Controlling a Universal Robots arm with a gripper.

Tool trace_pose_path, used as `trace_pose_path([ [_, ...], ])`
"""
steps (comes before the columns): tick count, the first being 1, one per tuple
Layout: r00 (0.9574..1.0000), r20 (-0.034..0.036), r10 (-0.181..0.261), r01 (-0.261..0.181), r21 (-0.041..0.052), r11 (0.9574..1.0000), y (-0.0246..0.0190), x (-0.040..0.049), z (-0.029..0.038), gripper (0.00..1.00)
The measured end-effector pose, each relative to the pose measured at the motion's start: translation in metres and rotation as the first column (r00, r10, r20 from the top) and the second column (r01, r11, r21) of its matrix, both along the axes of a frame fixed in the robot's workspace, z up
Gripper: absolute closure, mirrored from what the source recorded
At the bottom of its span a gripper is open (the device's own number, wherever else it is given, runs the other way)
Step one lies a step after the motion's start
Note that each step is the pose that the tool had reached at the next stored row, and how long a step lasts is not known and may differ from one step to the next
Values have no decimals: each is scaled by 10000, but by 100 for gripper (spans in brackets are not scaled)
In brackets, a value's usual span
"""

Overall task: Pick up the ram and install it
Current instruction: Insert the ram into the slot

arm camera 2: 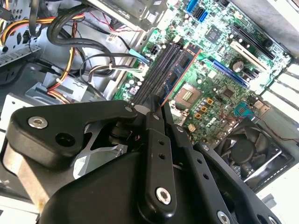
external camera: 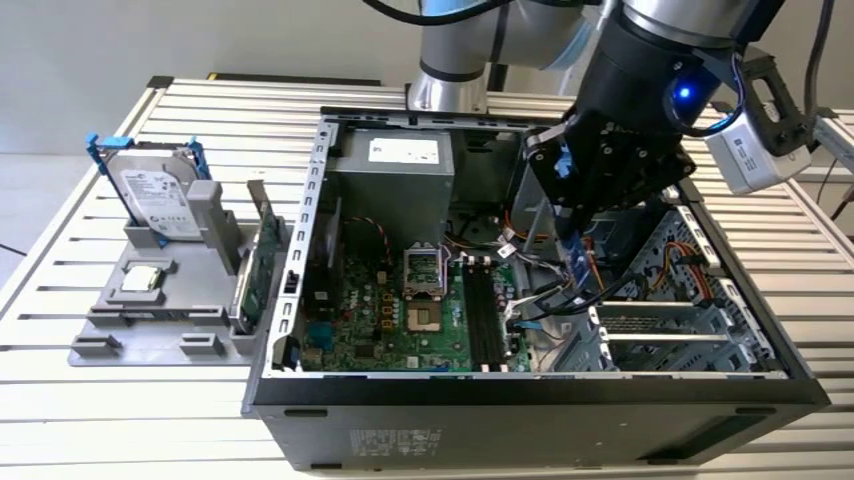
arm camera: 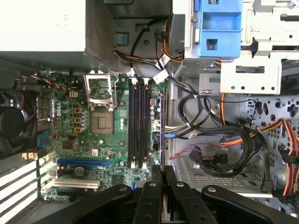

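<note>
Black fingers [arm camera: 150, 196] of the end effector [arm camera: 162, 169], two of them, are clamped on one ram [arm camera: 161, 135]. The board shows edge-on as a thin orange-brown line in the first wrist view, and its chip face shows in the second wrist view.

Counts: 1 ram, 1 CPU socket [arm camera: 100, 122], 4 memory slots [arm camera: 140, 126] (probably; the pairs run together), 1 fan [arm camera: 11, 123]. The counter [external camera: 134, 420] carries 1 open computer case [external camera: 534, 410]. Outside the case, well apart from the CPU socket, stands 1 grey fixture [external camera: 147, 310] with 1 hard drive [external camera: 154, 195] and 1 green expansion card [external camera: 264, 250].

Arm [external camera: 641, 70]: rises behind the case, wrist bent down into the opening, end effector pointing at the board.

Ram: runs out from the fingertips parallel to the memory slots, on their side away from the CPU socket, in the air well clear of the outermost slot. Contact with a slot: none.
</note>
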State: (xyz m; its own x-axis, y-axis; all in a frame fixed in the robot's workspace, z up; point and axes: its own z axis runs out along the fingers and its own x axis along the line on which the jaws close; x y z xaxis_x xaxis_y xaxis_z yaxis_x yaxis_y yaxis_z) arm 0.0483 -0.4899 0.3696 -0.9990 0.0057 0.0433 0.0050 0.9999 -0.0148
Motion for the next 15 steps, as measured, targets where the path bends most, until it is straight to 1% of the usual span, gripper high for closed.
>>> trace_pose_path([
  [5, 10000, 0, 0, 0, -26, 10000, 0, 0, -28, 100],
  [15, 10000, 0, 0, 0, -114, 9999, 0, 0, -78, 100],
])
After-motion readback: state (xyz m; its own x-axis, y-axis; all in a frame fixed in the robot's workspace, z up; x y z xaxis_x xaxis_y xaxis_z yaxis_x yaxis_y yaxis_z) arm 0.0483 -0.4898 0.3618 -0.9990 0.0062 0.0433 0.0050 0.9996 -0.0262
